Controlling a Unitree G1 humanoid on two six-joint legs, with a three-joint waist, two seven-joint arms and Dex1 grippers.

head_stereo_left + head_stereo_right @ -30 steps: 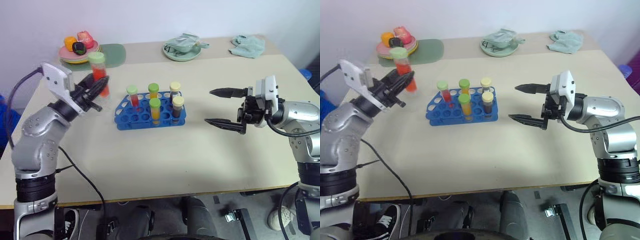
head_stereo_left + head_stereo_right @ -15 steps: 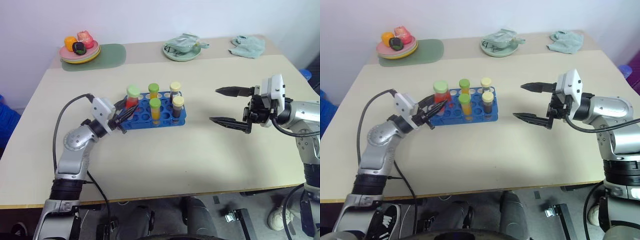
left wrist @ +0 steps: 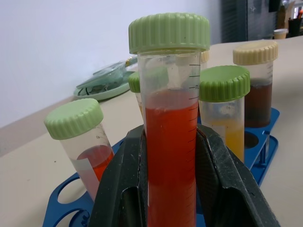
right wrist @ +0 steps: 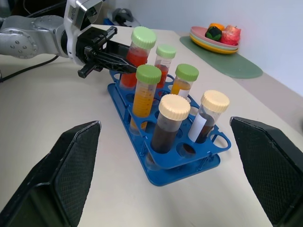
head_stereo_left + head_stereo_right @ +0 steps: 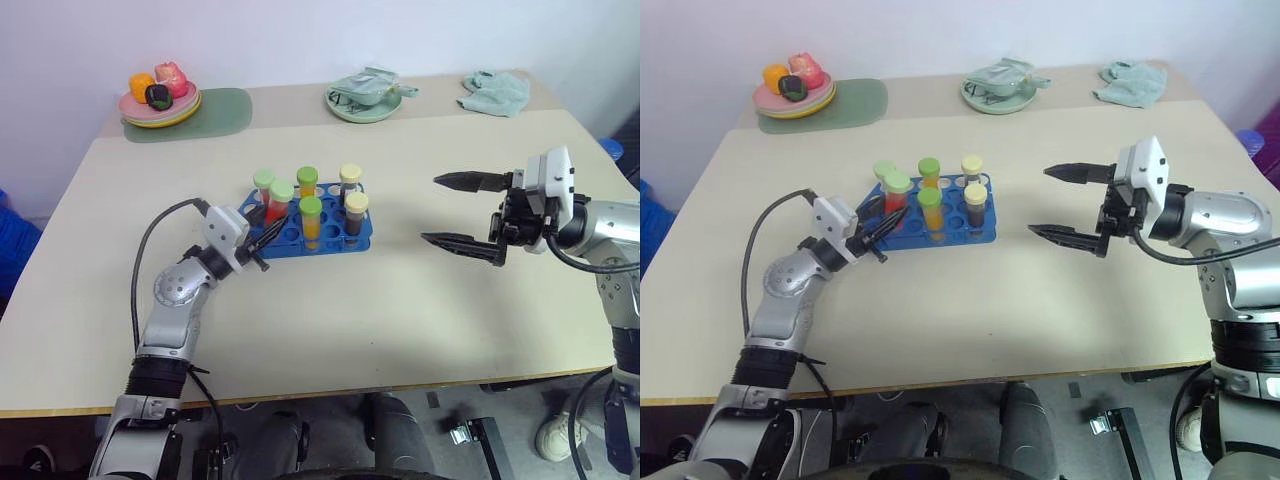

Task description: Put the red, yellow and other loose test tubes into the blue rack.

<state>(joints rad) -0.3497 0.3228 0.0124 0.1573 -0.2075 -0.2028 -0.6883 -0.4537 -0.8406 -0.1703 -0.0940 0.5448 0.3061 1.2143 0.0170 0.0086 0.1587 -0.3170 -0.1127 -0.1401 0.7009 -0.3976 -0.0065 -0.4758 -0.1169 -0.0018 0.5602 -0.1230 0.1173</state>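
Bright even overhead light, soft shadows, no glare, pics sharp.

A beige rectangular table [image 5: 330, 330] occupies most of the area, backed by a plain white wall [image 5: 300, 40]. At the far edge sit a green mat [image 5: 215, 110] carrying a stack of plates with toy fruit [image 5: 158, 92], a pale green plate holding crumpled material [image 5: 365, 95], and a light green cloth [image 5: 495, 90]. Dark grey floor [image 5: 500, 430] shows beneath the near edge. Lighting is even and diffuse.
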